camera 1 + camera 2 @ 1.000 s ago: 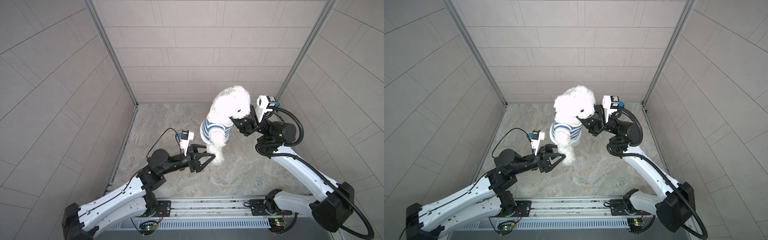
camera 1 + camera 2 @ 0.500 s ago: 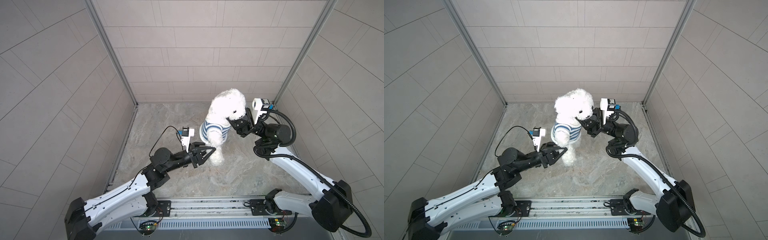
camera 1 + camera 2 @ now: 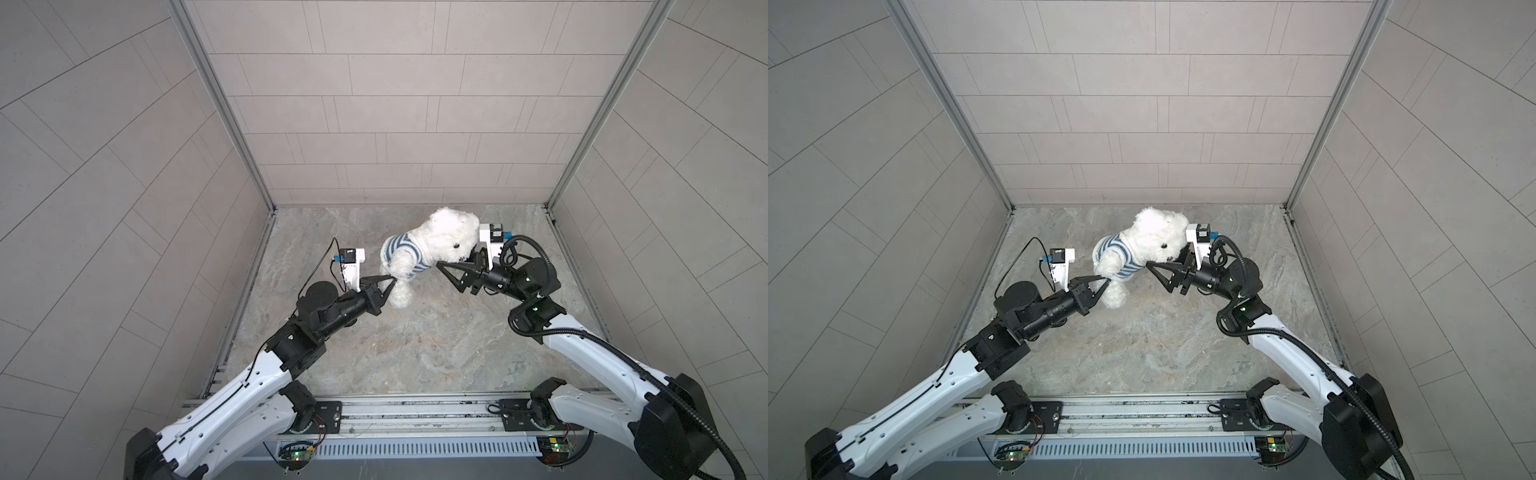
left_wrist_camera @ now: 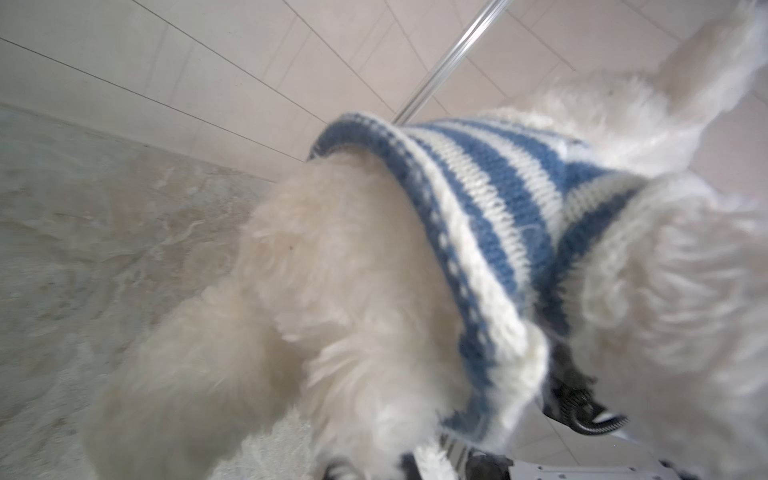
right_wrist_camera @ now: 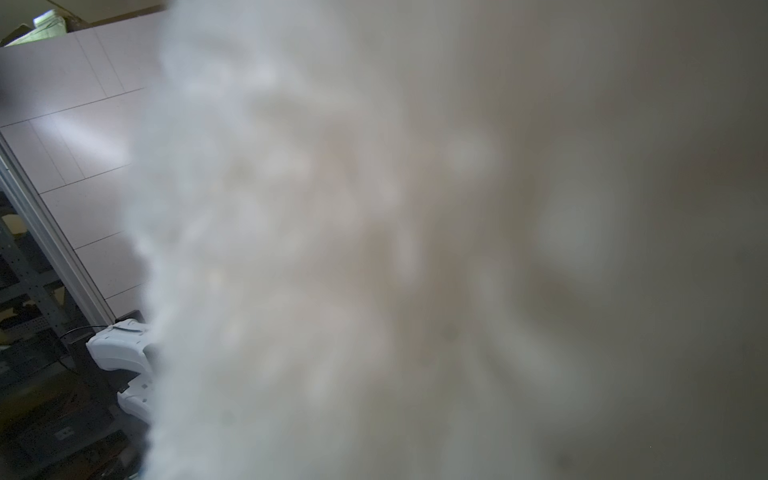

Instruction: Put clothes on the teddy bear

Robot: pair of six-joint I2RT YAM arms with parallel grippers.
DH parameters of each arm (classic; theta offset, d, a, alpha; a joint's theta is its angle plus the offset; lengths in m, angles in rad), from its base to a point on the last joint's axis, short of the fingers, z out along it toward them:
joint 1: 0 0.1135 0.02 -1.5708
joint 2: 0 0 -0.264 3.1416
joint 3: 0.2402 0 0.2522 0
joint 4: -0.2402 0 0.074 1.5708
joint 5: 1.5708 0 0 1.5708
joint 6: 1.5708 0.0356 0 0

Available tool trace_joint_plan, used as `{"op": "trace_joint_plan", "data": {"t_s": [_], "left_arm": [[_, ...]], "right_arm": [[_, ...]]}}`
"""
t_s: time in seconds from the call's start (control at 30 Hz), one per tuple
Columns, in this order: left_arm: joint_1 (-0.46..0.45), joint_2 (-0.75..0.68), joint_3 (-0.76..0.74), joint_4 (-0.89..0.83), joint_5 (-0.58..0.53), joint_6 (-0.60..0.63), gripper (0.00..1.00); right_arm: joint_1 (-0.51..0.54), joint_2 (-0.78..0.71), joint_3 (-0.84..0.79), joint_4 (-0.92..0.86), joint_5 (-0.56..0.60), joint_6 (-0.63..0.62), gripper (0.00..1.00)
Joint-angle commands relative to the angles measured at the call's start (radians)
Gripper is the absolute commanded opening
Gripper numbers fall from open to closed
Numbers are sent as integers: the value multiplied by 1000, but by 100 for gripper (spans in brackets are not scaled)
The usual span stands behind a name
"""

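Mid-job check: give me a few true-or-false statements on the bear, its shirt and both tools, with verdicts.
1. The bear wears the striped shirt. True.
2. The right tool is shut on the bear's ear. False: its jaws stand apart beside the bear's head.
3. The left tool is shut, its tips at the shirt's hem by a leg. True. I cannot tell whether it pinches cloth or fur.
4. The bear lies flat on its back on the table. False: it is propped up and leans toward the right tool.
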Motion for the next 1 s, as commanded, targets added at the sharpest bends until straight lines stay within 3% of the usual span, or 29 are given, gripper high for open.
{"op": "trace_joint_plan", "data": {"t_s": [0.0,0.4,0.53,0.77,0.87,0.97], "left_arm": [[38,33,62,-81,-44,93,0],[160,366,160,-2,1,193,0],[146,441,117,41,11,210,0],[-63,422,-35,5,-203,262,0],[-172,401,-115,-37,-334,269,0],[-237,378,-207,-15,-375,234,0]], "right_arm": [[-12,-52,-64,-159,37,-60,83],[-128,-45,-151,-356,97,-41,89],[-157,-73,-74,-617,169,-124,89],[-212,-141,42,-885,259,-158,87],[-216,-109,101,-942,268,-163,86],[-216,-48,168,-981,271,-176,86]]}}
